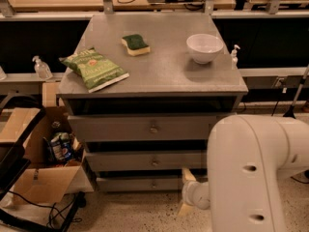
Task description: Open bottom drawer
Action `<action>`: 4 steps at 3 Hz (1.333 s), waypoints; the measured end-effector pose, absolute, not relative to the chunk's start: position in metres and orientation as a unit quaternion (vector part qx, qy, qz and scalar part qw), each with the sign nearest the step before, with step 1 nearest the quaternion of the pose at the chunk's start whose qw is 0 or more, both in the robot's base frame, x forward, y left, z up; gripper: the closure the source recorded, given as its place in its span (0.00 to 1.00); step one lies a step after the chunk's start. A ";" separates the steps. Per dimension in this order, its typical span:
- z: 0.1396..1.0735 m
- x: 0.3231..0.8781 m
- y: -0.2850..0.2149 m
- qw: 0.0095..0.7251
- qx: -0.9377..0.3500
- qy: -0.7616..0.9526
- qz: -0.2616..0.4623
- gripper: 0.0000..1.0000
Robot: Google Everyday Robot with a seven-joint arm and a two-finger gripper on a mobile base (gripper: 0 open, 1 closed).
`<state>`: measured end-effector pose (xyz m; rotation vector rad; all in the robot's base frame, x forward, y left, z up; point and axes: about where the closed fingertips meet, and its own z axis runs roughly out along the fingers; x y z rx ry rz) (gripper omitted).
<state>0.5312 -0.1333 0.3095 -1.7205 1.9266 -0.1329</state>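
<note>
Bottom drawer (130,183): lowest, slimmest grey front, sits closed, small knob (154,183) just left of gripper. Gripper (187,193) low by drawer's right end, contact unclear; grip open. Middle drawer (145,161) and top drawer (140,128) above-left. Higher up on cabinet top (164,71): white bowl (204,47), green sponge (135,43), chip bag (94,69). Cardboard box (43,182) far left.
</note>
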 end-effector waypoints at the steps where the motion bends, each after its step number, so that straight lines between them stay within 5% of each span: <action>1: 0.272 0.555 -0.119 0.281 -0.641 0.713 -0.043 0.00; 4: 0.196 0.592 -0.117 0.240 -0.661 0.709 -0.040 0.00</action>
